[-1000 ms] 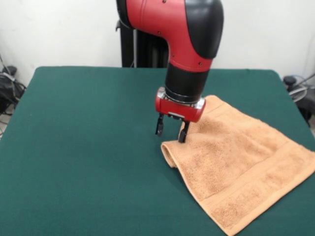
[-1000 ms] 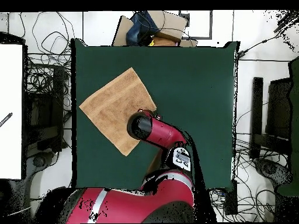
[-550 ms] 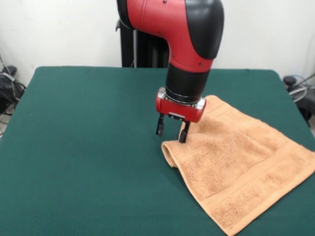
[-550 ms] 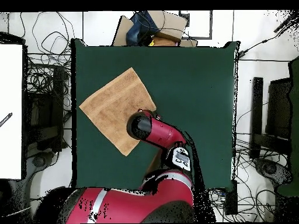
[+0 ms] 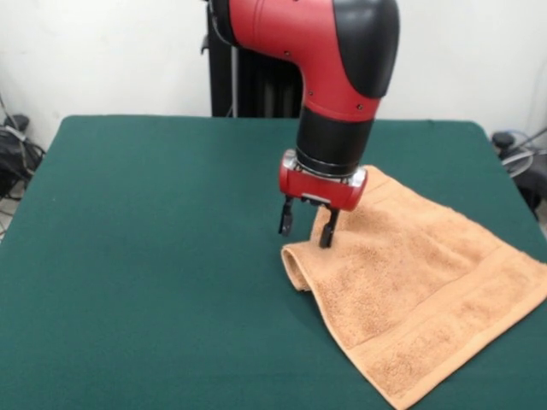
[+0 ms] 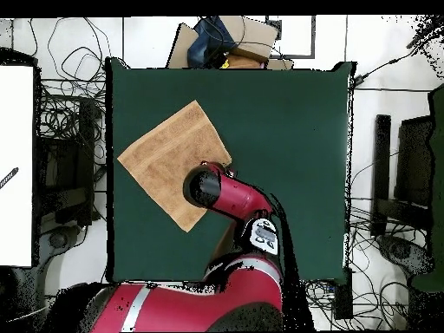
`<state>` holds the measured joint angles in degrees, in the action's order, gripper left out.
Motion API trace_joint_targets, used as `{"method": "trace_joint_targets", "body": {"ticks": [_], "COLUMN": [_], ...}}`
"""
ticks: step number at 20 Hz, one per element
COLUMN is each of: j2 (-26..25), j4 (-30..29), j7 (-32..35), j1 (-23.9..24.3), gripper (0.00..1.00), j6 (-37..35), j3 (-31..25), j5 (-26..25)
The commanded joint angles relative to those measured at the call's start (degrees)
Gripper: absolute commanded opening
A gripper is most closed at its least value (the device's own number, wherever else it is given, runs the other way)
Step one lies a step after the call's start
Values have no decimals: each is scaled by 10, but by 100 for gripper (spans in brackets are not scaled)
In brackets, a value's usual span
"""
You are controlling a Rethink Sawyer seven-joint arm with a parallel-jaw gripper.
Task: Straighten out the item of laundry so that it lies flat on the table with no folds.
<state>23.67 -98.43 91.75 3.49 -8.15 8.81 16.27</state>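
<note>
The item of laundry (image 5: 419, 290), a light orange-tan towel, lies on the right part of the dark green table (image 5: 145, 256) in the front view, its left corner curled under into a small fold. My gripper (image 5: 305, 227) hangs open just above that curled corner, fingers pointing down, nothing between them. In the overhead view the towel (image 6: 165, 160) sits at the table's (image 6: 277, 130) left side as a diamond, and the red arm covers its right corner and hides the gripper.
Cables and equipment crowd the floor around the table (image 6: 69, 130). A cardboard box (image 6: 217, 43) sits beyond the table's top edge in the overhead view. The towel's lower right corner reaches close to the table's edge in the front view.
The arm has shifted slightly to the right in the front view, bringing the gripper more directly over the towel's curled corner. The towel has not moved.
</note>
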Motion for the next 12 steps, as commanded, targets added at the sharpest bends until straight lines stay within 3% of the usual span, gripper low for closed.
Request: {"method": "trace_joint_targets", "body": {"ticks": [1,12], "j2": [16,-15], "j4": [-17,-8], "j7": [133,132], "j1": [-21,-8], "gripper": [100,100], "j6": [-25,11], "j3": [-53,-68], "j5": [24,29]}}
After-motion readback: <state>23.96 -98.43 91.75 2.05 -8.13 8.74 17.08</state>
